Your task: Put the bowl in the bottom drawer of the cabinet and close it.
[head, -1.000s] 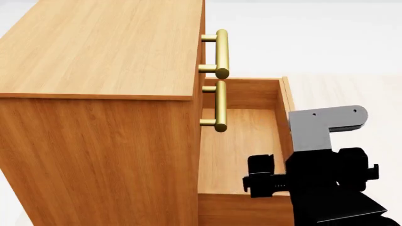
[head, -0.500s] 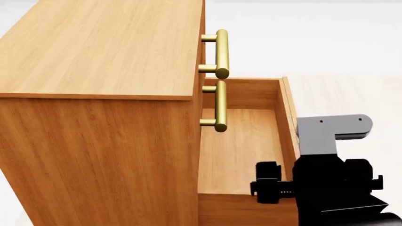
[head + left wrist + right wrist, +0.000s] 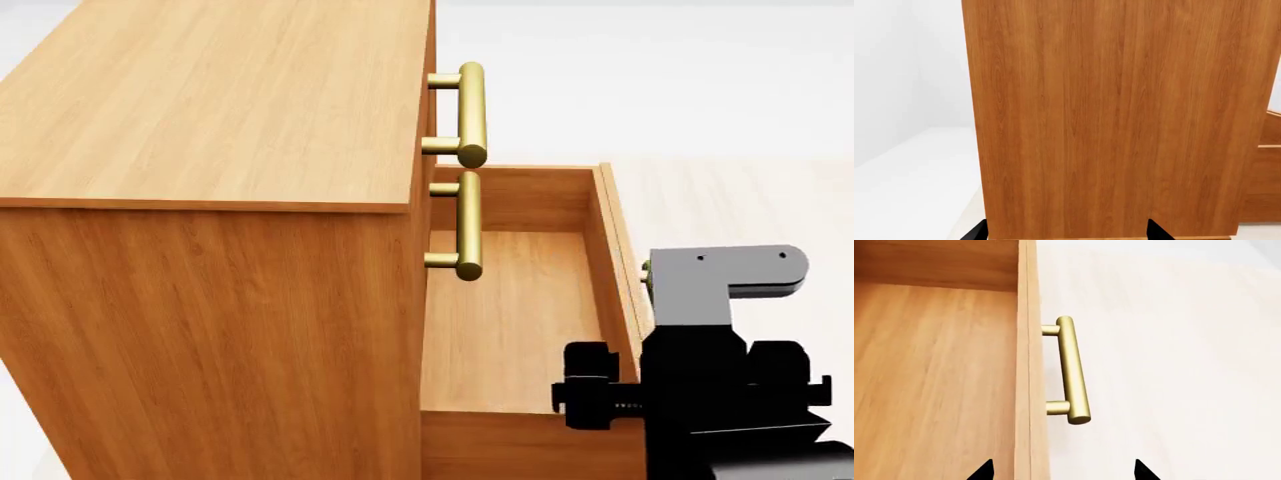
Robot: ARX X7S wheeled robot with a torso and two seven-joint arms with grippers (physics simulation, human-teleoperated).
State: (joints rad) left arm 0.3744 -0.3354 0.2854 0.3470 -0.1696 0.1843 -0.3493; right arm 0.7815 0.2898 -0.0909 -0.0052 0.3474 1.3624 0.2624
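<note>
The orange-brown cabinet [image 3: 214, 100] fills the left of the head view. Its bottom drawer [image 3: 514, 300] stands pulled out, and the part of its inside that shows is bare wood. The bowl is out of view in every frame. My right arm [image 3: 707, 390] hangs just outside the drawer's front panel [image 3: 611, 250]. In the right wrist view my right gripper [image 3: 1061, 472] is open, its tips straddling the front panel's top edge [image 3: 1029, 365], with the drawer's brass handle [image 3: 1071, 370] ahead. My left gripper [image 3: 1066, 231] is open, facing the cabinet's side panel [image 3: 1107, 115].
Two brass bar handles [image 3: 470, 112] [image 3: 467, 225] of the upper drawers jut out over the open drawer. Pale floor [image 3: 747, 120] lies beyond the drawer front. The drawer's side [image 3: 1267, 175] shows at the edge of the left wrist view.
My right arm has drifted right and lower in the head view, from over the drawer's front corner to outside the front panel. The drawer has not moved.
</note>
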